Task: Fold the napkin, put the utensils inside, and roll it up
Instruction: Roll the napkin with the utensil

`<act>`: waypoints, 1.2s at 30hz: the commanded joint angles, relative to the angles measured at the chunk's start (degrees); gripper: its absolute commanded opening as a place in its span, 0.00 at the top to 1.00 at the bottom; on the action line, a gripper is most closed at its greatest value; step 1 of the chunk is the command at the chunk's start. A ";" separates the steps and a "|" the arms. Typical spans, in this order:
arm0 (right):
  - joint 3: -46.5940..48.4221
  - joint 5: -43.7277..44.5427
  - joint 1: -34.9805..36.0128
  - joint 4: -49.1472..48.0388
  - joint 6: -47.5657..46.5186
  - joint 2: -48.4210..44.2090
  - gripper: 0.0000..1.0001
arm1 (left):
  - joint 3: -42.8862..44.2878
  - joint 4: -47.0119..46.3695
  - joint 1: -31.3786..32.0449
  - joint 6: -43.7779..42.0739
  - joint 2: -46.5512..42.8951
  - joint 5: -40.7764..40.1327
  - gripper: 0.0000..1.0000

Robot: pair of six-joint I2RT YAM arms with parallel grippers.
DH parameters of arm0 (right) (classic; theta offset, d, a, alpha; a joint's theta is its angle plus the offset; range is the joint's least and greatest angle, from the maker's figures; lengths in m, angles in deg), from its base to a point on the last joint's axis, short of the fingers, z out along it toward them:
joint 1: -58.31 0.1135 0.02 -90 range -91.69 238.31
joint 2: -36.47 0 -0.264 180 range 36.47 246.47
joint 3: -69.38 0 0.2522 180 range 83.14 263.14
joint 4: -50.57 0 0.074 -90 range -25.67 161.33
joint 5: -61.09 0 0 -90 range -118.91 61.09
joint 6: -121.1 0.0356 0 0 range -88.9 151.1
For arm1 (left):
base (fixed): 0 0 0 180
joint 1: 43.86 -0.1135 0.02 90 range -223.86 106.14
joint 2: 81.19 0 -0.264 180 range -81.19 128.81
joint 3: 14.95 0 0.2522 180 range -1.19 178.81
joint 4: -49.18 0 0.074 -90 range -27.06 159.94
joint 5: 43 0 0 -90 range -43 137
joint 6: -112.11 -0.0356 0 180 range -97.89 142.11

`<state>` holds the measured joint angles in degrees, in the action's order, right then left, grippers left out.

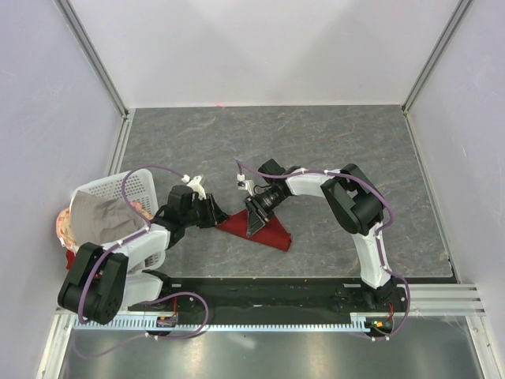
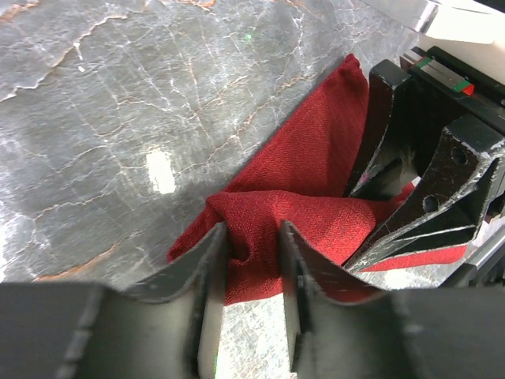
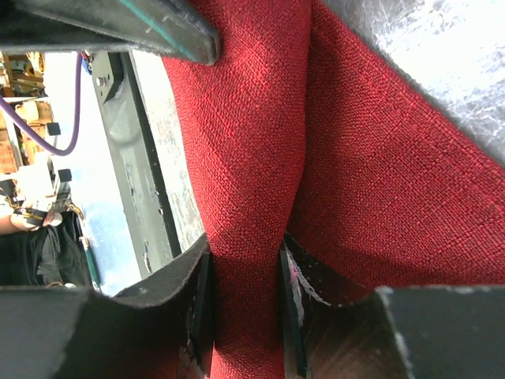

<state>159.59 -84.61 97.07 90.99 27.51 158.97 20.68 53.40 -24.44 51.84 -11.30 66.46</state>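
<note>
Both arms are crowded onto the napkin (image 1: 272,234), lying just below the middle of the overhead frame on the table (image 1: 339,142), and that crowding is the danger here. The left gripper (image 2: 254,237) and right gripper (image 3: 245,251) sit almost nose to nose. One careless swing and the fingers could knock together, or one could tug the cloth out of the other's pinch.

The left gripper stands partly closed, with a raised ridge of cloth squeezed between its fingers at the bottom of its own view. The right one is the same, narrowed onto a thick rolled band of fabric that fills the gap.

If the two pull apart unevenly, I'd expect the roll to loosen and flop open. Soft cloth like this slips easily from a shallow bite.

No cutlery shows anywhere. Whether it is tucked inside I cannot tell, but if it is, a tilt could let it slide out of an open end.

The napkin itself is deep red with a coarse weave. It is bunched into a long wedge, with one lumpy rolled edge over a flatter layer.
</note>
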 commanded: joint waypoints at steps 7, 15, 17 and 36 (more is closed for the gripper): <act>-0.33 12.19 0.08 2.17 -0.27 -3.39 0.50 | 0.89 -0.92 0.18 -0.29 3.32 0.05 0.82; -8.14 29.05 3.77 -5.54 -3.43 -20.68 0.33 | 5.11 3.12 0.18 -0.82 8.33 1.19 0.85; -11.47 33.45 5.87 -9.75 -4.49 -24.83 0.30 | 5.90 3.65 0.18 -1.00 8.95 1.80 0.85; -14.13 54.30 18.01 -13.38 -10.73 -20.72 0.27 | 9.77 8.31 0.27 -1.26 10.80 2.77 0.85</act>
<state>145.62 -32.00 114.73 78.53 17.78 136.82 29.03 59.95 -24.38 51.84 -1.21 68.65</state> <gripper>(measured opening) 0.749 0.155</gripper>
